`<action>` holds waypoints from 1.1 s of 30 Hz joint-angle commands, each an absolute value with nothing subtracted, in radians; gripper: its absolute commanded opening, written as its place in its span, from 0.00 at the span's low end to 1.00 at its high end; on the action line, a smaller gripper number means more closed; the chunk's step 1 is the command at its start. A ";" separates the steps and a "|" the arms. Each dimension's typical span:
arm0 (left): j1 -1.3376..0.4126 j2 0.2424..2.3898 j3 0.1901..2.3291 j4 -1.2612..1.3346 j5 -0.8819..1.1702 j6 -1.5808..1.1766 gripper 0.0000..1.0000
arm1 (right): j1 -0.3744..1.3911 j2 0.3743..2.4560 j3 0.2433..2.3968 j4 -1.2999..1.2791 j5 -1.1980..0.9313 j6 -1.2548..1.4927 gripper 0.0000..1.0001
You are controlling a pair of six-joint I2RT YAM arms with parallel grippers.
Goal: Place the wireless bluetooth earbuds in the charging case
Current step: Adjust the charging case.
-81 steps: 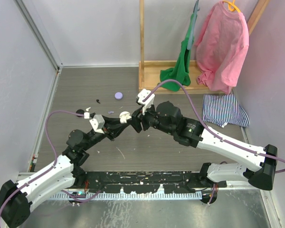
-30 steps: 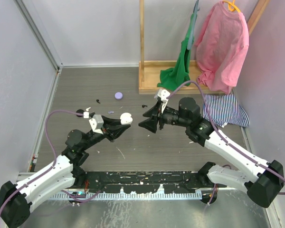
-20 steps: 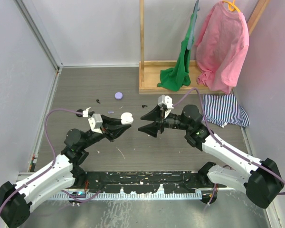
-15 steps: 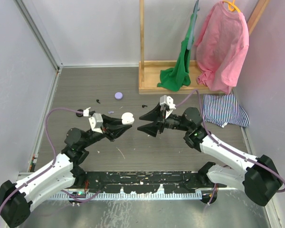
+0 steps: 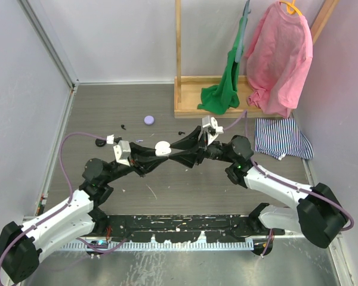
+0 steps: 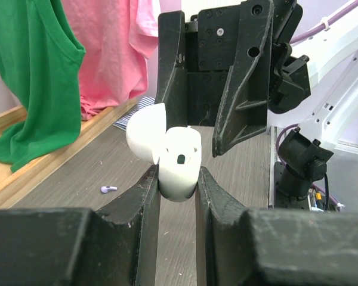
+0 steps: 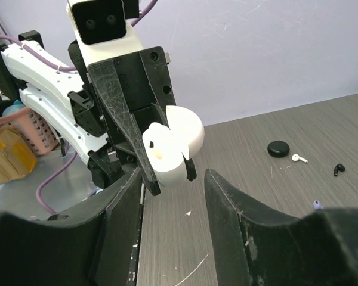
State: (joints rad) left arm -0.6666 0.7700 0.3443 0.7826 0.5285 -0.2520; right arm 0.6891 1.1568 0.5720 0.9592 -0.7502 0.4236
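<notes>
My left gripper (image 6: pixel 178 177) is shut on a white charging case (image 6: pixel 179 168), held above the table with its lid (image 6: pixel 144 134) hinged open. My right gripper (image 7: pixel 174 186) is open and faces it, fingertips just short of the case (image 7: pixel 166 159); the case shows between its fingers. From above, the case (image 5: pixel 162 148) hangs between both grippers, with the right gripper (image 5: pixel 185 155) next to it. Earbuds lie loose on the table: a lilac one (image 6: pixel 108 189), a white one (image 7: pixel 296 158), a black one (image 7: pixel 338 169).
A lilac round puck (image 5: pixel 149 120) and a black puck (image 7: pixel 278 148) lie on the far left of the table. A wooden rack (image 5: pixel 194 110) with green and pink garments stands at the back. A striped cloth (image 5: pixel 280 136) lies on the right.
My right gripper has turned and again stands close to the held case, its fingers a little narrower. The left gripper has kept its grip and shifted slightly right.
</notes>
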 commanded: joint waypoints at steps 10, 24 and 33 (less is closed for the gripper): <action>-0.670 0.765 0.403 0.888 0.553 -0.282 0.00 | 0.730 1.198 0.582 1.113 -0.751 0.472 0.47; -0.673 0.811 0.411 0.935 0.581 -0.340 0.00 | 0.737 1.237 0.582 1.238 -0.787 0.544 0.41; -0.679 0.832 0.416 0.967 0.582 -0.366 0.00 | 0.745 1.260 0.588 1.244 -0.797 0.564 0.37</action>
